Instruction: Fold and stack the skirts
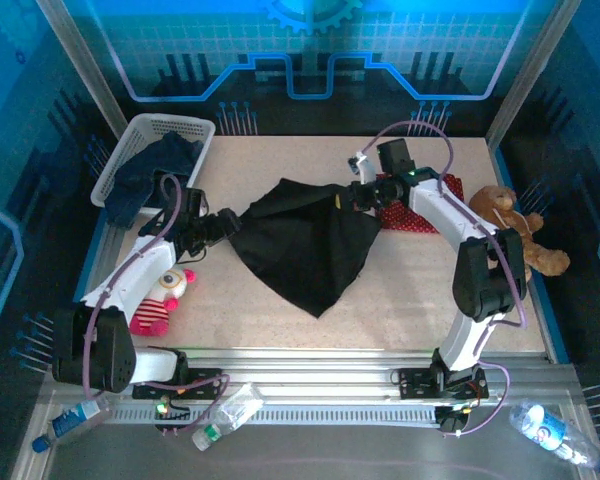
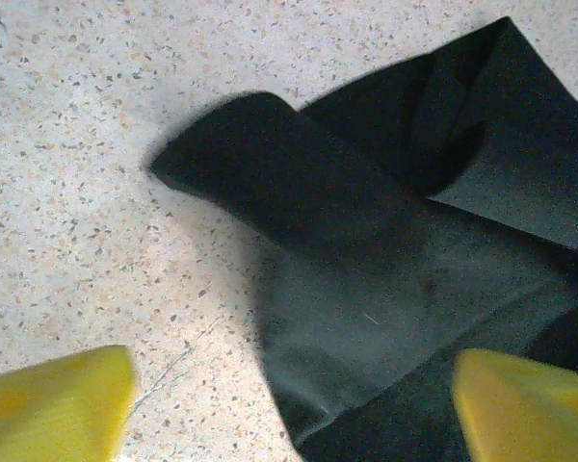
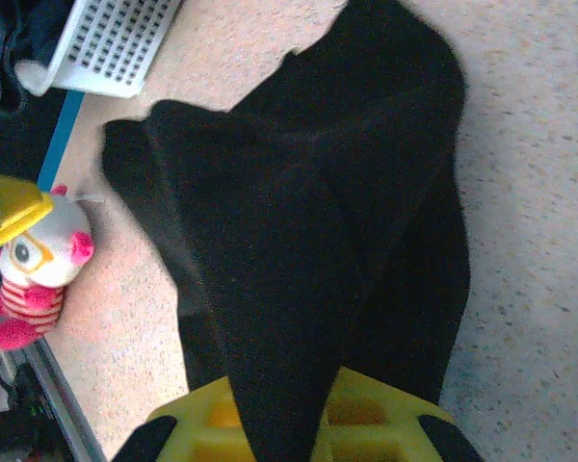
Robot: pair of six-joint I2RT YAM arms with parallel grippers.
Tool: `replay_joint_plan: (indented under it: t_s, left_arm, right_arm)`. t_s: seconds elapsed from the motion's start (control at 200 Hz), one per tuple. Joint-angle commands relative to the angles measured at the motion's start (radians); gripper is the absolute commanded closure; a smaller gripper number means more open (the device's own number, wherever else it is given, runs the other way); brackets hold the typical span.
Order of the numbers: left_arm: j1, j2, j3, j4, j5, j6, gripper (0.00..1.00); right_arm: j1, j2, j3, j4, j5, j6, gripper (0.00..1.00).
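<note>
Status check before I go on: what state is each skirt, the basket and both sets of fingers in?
black skirt: unfolded, rumpled, mid-table
right gripper: fingers shut on the black skirt's edge
left gripper: fingers open, holding nothing
denim skirts: crumpled in the basket, unfolded
basket: upright
red dotted skirt: lying flat at the far right, partly hidden

I have bare table (image 1: pixel 400 300) on the near side of the black skirt (image 1: pixel 305 240); left of it, the plush toy (image 1: pixel 163 297) and white basket (image 1: pixel 175 122) stand in the way.
</note>
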Motion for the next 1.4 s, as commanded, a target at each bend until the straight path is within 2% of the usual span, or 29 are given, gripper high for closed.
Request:
replay_joint_plan:
  t_s: [0.0,0.04,0.12,0.2,0.34,0.445,0.625,0.655,0.715,0.79,0.825,0.865,0.88,1.075,1.185,1.3,1.34,1.395]
  left_arm:
    - [0.006,-0.04,0.066,0.035,0.106,0.105,0.01]
    - [-0.005,-0.032,0.104,0.035,0.101,0.155,0.01]
    - [-0.052,-0.015,0.151,0.057,0.023,0.253,0.01]
    - [-0.078,0.013,0.166,0.094,-0.023,0.295,0.01]
    - [-0.078,0.097,0.22,0.035,-0.103,0.214,0.01]
    - [-0.074,0.147,0.231,-0.004,-0.137,0.143,0.01]
    - [-0.06,0.217,0.237,-0.028,-0.117,0.055,0.01]
    - [-0.057,0.237,0.245,-0.038,-0.111,0.045,0.01]
    - [-0.055,0.281,0.271,-0.075,-0.109,0.027,0.01]
    - [-0.054,0.333,0.305,-0.121,-0.113,0.009,0.01]
    - [-0.051,0.352,0.316,-0.134,-0.113,-0.001,0.01]
    - [-0.046,0.372,0.322,-0.142,-0.115,-0.014,0.01]
    - [-0.044,0.377,0.324,-0.145,-0.113,-0.019,0.01]
    - [0.017,0.38,0.259,-0.127,-0.112,-0.119,0.01]
    - [0.057,0.366,0.185,-0.073,-0.086,-0.166,0.01]
    - [0.102,0.38,0.141,-0.011,-0.037,-0.19,0.15]
    - [0.116,0.396,0.144,-0.003,-0.027,-0.191,0.2]
    - [0.132,0.419,0.158,-0.002,-0.024,-0.186,0.27]
  right_arm:
    - [0.044,0.02,0.087,-0.099,-0.024,-0.175,0.98]
    - [0.049,0.028,0.109,-0.122,-0.027,-0.213,0.98]
    - [0.053,0.044,0.154,-0.157,-0.028,-0.262,0.98]
    - [0.052,0.062,0.181,-0.156,0.028,-0.258,0.98]
    - [0.029,0.155,0.281,-0.161,0.071,-0.235,0.96]
    - [0.013,0.28,0.403,-0.181,0.137,-0.225,0.93]
    - [0.005,0.577,0.791,-0.297,0.294,-0.202,0.89]
    - [0.006,0.621,0.859,-0.316,0.314,-0.186,0.85]
    - [0.006,0.679,0.964,-0.338,0.333,-0.147,0.68]
    - [0.005,0.699,1.016,-0.342,0.326,-0.084,0.5]
    - [0.008,0.678,0.997,-0.329,0.329,-0.052,0.44]
    - [0.008,0.634,0.942,-0.298,0.346,-0.015,0.06]
    - [0.009,0.619,0.91,-0.284,0.354,-0.002,0.0]
    - [0.008,0.225,0.363,-0.017,0.463,0.181,0.0]
    - [0.056,0.023,0.11,0.055,0.665,0.183,0.0]
    - [0.122,-0.118,-0.068,0.097,0.782,0.109,0.0]
    - [0.134,-0.148,-0.133,0.134,0.769,0.078,0.0]
    - [0.141,-0.175,-0.186,0.169,0.672,0.01,0.0]
